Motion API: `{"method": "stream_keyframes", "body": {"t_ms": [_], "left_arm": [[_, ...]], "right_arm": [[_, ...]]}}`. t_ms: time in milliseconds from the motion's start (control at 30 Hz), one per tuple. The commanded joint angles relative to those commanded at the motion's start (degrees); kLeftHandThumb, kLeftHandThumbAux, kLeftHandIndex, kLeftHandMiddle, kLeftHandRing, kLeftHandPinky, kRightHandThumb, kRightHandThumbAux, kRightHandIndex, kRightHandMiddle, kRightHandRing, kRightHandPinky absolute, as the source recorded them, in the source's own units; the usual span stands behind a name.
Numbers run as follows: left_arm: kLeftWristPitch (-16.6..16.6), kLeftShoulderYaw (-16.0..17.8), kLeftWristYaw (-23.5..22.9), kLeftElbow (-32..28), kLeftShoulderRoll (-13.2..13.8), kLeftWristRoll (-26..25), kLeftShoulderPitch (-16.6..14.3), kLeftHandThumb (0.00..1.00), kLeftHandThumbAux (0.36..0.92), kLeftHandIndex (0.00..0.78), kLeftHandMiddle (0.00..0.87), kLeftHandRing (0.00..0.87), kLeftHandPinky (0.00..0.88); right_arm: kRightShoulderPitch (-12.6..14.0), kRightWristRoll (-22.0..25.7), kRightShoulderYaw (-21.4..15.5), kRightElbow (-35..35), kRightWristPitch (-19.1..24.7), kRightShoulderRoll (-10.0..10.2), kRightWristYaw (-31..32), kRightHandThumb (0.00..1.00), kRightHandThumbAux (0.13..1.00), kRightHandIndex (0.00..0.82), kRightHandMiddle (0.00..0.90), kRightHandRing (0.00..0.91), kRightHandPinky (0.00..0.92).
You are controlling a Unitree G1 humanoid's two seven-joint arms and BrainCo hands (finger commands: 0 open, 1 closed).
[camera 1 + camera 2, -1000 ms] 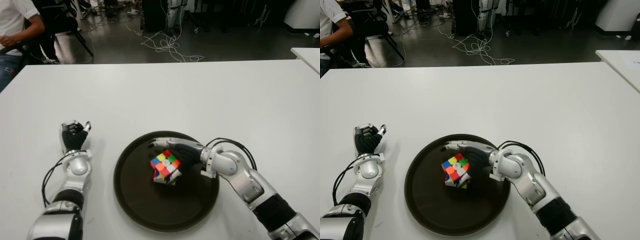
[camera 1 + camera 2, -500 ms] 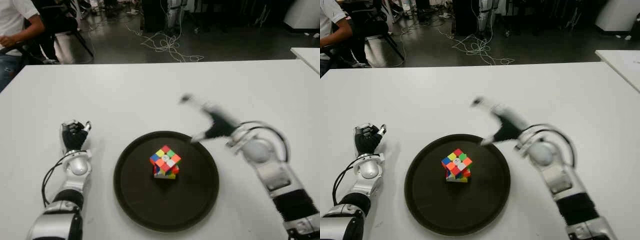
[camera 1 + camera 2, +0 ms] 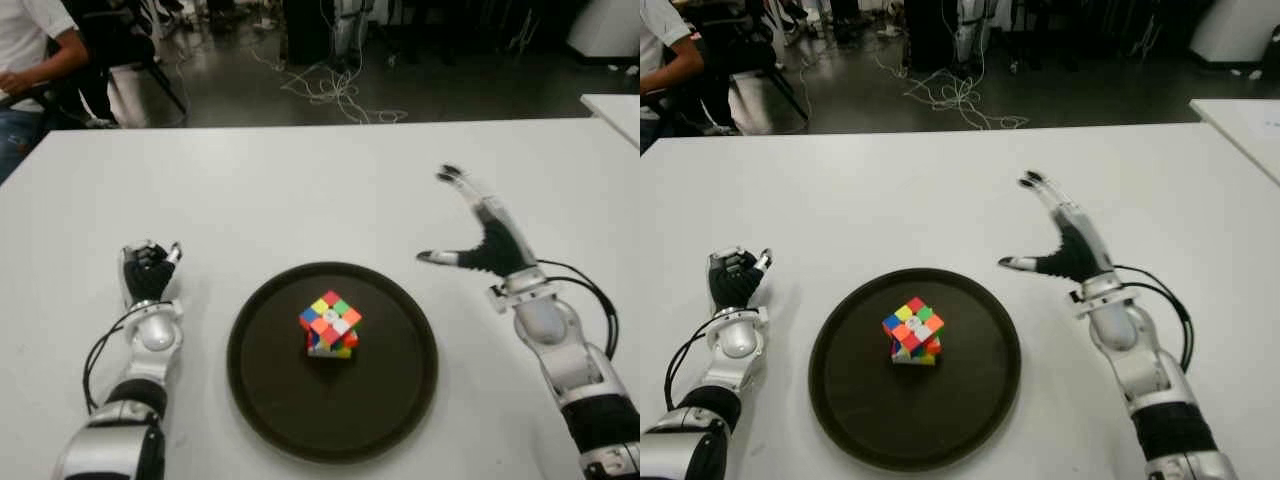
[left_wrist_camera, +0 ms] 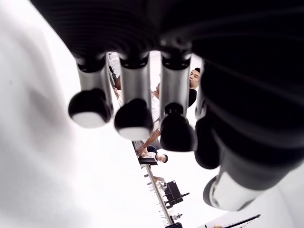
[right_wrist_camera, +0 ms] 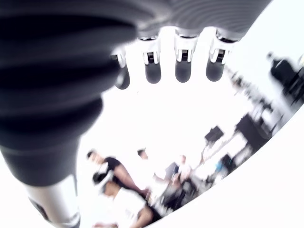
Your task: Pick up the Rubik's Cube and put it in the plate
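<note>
Rubik's Cube in plate, untouched; right hand splayed, empty; left hand clenched, empty.

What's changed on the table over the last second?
The right robot hand let go of the cube, pulled off the plate to its right and opened. The cube sits on the plate; the left robot hand stays curled left of it.

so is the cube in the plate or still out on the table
In the plate. The Rubik's Cube sits near the middle of the dark plate, touched by neither hand; the right hand is open, off to the plate's right.
</note>
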Motion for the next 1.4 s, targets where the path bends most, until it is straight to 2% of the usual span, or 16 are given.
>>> {"method": "stream_keyframes", "body": {"t_ms": [167,267,500,567,600,700,733,767,833,900,933,1000,1167,1300,1400], "left_arm": [[0.0,-0.1,-0.4,0.2,0.3,0.1,-0.1,0.376,0.769,0.712,0.854,0.861,0.865],[-0.2,-0.1,-0.9,0.1,0.4,0.0,0.0,0.378,0.766,0.710,0.850,0.858,0.862],[-0.9,-0.1,-1.3,-0.7,0.1,-0.2,0.3,0.380,0.767,0.707,0.845,0.853,0.862],[-1.2,-0.3,-1.1,-1.9,-0.4,-0.1,0.7,0.384,0.766,0.700,0.840,0.848,0.857],[-1.5,-0.5,-1.3,-2.5,-0.6,-0.2,0.9,0.385,0.766,0.698,0.839,0.847,0.856],[-2.3,-0.8,-2.1,-3.8,-1.3,-0.3,1.7,0.363,0.779,0.649,0.804,0.814,0.812],[-2.8,-0.9,-2.4,-4.6,-1.6,-0.4,2.4,0.356,0.782,0.630,0.785,0.796,0.792],[-3.5,-1.2,-3.0,-5.9,-2.2,-0.5,3.6,0.477,0.757,0.559,0.741,0.754,0.749],[-4.1,-1.3,-3.7,-7.5,-2.9,-0.7,5.0,0.583,0.736,0.496,0.663,0.680,0.677],[-5.3,-1.3,-6.7,-11.5,-4.4,-2.5,8.5,0.648,0.723,0.456,0.583,0.599,0.597],[-5.4,-1.2,-7.7,-12.9,-4.8,-3.0,9.6,0.657,0.721,0.450,0.565,0.580,0.577],[-6.3,-1.4,-10.5,-15.7,-5.5,-4.2,12.2,0.672,0.719,0.436,0.510,0.523,0.518],[-6.1,-2.8,-15.7,-20.9,-5.6,-4.4,16.1,0.674,0.723,0.411,0.351,0.361,0.359],[-7.3,-3.7,-18.1,-22.8,-5.3,-3.8,17.7,0.668,0.727,0.401,0.276,0.286,0.297],[-8.2,-4.1,-19.2,-24.2,-5.4,-3.7,18.6,0.666,0.729,0.398,0.227,0.241,0.253]], "right_arm": [[1.1,0.2,-1.1,1.8,-3.6,0.8,-3.4,0.000,0.865,0.015,0.059,0.036,0.069],[2.8,0.3,-1.9,2.6,-5.9,1.1,-5.4,0.000,0.880,0.022,0.060,0.036,0.070],[5.1,1.6,-3.3,4.6,-6.8,2.1,-7.0,0.000,0.856,0.029,0.061,0.039,0.070],[6.3,2.1,-3.4,4.8,-6.6,2.7,-7.2,0.000,0.846,0.029,0.061,0.041,0.071],[7.8,2.8,-3.4,4.1,-6.1,3.1,-6.7,0.000,0.844,0.029,0.061,0.041,0.071],[10.6,4.4,-3.2,3.5,-5.6,3.9,-5.5,0.000,0.856,0.018,0.052,0.040,0.083],[11.2,4.9,-3.3,3.8,-5.7,4.0,-5.1,0.000,0.860,0.015,0.050,0.040,0.087],[12.2,5.7,-3.4,4.2,-5.9,4.1,-4.6,0.000,0.863,0.012,0.049,0.040,0.084],[13.1,6.5,-3.6,4.4,-6.1,4.3,-3.9,0.000,0.865,0.010,0.049,0.039,0.071],[15.1,7.6,-4.1,4.1,-6.3,4.6,-3.5,0.000,0.874,0.012,0.049,0.037,0.059],[15.6,7.9,-4.3,3.9,-6.3,4.8,-3.4,0.000,0.877,0.013,0.049,0.037,0.057],[18.3,9.0,-5.2,1.6,-5.5,5.8,-3.7,0.000,0.887,0.016,0.050,0.035,0.051],[21.9,10.1,-6.5,-1.5,-3.4,7.8,-4.9,0.000,0.912,0.022,0.043,0.022,0.036],[23.6,10.3,-7.1,0.0,-4.0,8.3,-5.8,0.000,0.912,0.021,0.035,0.011,0.025],[23.6,10.4,-7.2,2.6,-4.9,8.4,-6.4,0.000,0.902,0.018,0.029,0.003,0.014]]}}
